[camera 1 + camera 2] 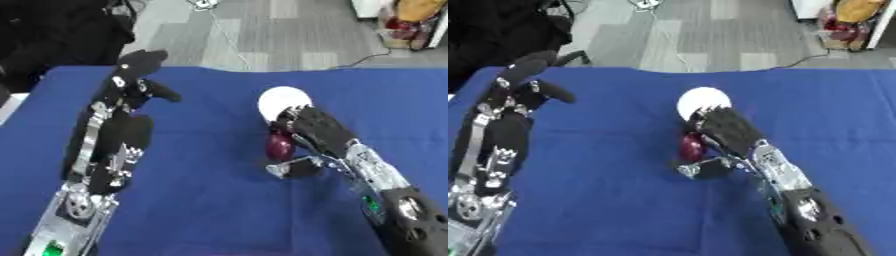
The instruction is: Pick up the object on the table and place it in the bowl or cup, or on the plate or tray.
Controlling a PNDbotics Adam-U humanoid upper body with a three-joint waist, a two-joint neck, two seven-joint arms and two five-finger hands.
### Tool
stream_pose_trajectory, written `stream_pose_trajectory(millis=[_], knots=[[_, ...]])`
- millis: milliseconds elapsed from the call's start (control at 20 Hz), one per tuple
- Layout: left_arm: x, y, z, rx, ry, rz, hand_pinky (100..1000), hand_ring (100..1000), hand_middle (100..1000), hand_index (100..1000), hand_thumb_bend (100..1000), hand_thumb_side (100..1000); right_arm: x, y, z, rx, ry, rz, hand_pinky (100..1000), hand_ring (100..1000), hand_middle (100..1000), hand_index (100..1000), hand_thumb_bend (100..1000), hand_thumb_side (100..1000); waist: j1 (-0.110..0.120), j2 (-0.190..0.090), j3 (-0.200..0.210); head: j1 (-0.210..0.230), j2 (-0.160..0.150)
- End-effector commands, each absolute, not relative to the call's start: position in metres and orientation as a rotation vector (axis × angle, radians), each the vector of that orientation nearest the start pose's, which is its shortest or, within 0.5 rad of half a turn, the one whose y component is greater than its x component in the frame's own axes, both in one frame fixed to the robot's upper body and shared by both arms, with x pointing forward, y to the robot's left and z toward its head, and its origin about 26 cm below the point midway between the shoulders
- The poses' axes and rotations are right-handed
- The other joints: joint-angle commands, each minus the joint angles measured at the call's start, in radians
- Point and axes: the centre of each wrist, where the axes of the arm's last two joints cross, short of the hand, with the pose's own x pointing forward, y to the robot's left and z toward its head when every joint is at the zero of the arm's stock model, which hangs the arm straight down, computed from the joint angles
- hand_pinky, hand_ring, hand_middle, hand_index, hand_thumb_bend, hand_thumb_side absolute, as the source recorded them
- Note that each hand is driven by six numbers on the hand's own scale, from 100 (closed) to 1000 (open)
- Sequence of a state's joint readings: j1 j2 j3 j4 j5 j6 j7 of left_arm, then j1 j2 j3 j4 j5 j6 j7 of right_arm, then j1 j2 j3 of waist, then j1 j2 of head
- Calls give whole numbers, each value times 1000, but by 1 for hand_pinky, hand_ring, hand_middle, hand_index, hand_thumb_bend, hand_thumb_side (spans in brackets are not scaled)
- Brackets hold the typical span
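A small dark red round object [280, 145] is held in my right hand just above the blue table, just in front of a white round dish [278, 99]. My right hand [319, 132] reaches in from the lower right. Its fingers curl over the top of the red object and its thumb [293, 169] sits under the near side. The hand covers the dish's near edge. My left hand [122, 102] is held up at the left, well away from both, with its fingers bent and nothing in it.
The blue cloth [201, 200] covers the whole table. Past its far edge lie grey floor, a white cable [229, 37] and dark equipment [52, 30] at the upper left.
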State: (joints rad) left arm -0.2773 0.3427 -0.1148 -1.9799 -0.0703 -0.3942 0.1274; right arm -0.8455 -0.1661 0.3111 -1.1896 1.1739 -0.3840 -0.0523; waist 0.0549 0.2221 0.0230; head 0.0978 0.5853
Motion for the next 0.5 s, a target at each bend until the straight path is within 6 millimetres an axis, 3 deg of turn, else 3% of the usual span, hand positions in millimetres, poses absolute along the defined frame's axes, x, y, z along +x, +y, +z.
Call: stream_pose_trajectory(millis=[50,500], knots=[[296,239,190,-130,3540,597,615,600,834,854,184,745,435,-124,186,1023,2651,-1901,100,100,221,437,521,565,-3,-23,4,16,3],[296,239,190,-130,3540,600,616,600,834,854,184,744,444,-145,219,795,2769,-1985,100,100,218,444,541,574,-12,-29,15,34,21]])
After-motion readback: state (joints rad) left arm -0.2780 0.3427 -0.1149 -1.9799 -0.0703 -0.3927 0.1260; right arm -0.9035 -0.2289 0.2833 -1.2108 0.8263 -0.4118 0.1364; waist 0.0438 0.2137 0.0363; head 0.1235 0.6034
